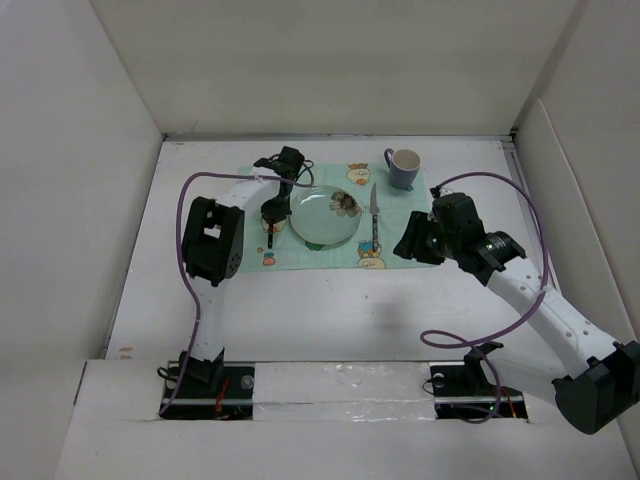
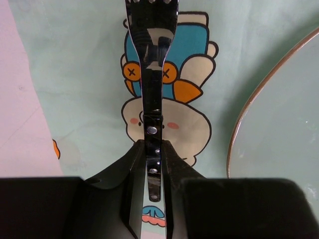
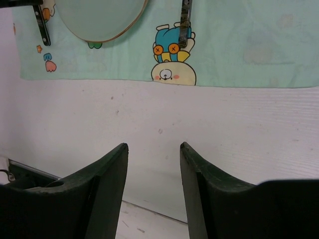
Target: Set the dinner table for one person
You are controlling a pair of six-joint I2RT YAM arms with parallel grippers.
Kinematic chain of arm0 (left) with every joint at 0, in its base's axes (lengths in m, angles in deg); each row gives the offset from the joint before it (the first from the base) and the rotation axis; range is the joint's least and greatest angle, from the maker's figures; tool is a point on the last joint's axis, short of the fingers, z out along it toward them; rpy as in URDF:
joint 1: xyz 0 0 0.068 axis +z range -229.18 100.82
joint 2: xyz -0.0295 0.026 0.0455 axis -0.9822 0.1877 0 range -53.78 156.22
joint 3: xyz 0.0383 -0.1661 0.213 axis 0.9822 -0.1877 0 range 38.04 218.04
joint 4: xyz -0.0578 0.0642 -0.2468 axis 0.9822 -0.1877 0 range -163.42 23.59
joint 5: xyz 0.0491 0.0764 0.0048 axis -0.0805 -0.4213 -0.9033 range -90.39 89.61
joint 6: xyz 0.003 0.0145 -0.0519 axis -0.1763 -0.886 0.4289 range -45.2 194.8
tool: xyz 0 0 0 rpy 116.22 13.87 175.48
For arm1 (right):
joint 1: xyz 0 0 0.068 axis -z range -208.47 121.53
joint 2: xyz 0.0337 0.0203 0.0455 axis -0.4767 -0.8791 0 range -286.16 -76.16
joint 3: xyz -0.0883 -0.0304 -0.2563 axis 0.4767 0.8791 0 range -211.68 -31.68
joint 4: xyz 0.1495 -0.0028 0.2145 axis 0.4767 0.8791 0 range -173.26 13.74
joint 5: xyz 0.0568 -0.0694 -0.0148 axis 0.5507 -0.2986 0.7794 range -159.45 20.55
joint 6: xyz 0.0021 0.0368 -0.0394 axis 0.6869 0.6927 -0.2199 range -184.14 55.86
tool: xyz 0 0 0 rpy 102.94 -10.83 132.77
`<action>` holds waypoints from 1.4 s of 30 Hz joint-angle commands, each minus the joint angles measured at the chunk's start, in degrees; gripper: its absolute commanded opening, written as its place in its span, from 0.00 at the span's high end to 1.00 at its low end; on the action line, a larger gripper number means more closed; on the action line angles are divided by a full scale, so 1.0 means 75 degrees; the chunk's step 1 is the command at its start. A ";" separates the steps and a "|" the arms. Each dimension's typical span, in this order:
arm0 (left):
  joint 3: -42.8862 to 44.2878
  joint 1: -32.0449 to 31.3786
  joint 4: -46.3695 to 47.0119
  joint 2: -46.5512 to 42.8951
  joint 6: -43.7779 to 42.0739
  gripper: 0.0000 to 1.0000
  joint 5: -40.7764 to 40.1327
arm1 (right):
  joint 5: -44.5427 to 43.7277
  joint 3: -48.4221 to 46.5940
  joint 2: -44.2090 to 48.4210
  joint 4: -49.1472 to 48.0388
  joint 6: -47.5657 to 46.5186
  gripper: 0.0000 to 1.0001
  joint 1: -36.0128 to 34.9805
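Top external: white table (image 1: 300,320) fills the view, with a mint placemat (image 1: 325,258) at its far middle carrying a plate (image 1: 322,215), a knife (image 1: 374,212) just right of the plate and a mug (image 1: 404,167) at the mat's far right corner. Left gripper (image 1: 272,215) has its jaws pinching the black handle of a utensil (image 2: 152,74) over the mat just left of the plate; contact with the cloth cannot be told. Right gripper (image 3: 153,147) has its jaws spread over white tabletop near the mat's front edge.

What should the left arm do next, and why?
Probably open the left gripper and release the fork: its jaws are shut on the handle, and the fork already sits over the placemat left of the plate, opposite the knife.
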 commanded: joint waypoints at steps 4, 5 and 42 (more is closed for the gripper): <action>-0.0093 0.0038 -0.0335 -0.0482 0.0054 1.00 0.0136 | -0.0126 0.0018 0.0060 -0.0145 0.0057 0.49 0.0056; -0.0186 0.0038 -0.0370 -0.0483 0.0078 1.00 0.0159 | -0.0102 0.0030 0.0060 -0.0168 0.0057 0.49 0.0056; 0.0621 0.0038 -0.0277 -0.4757 0.1261 0.61 -0.0297 | -0.1865 -0.2933 0.1677 0.0148 0.0397 0.87 0.0056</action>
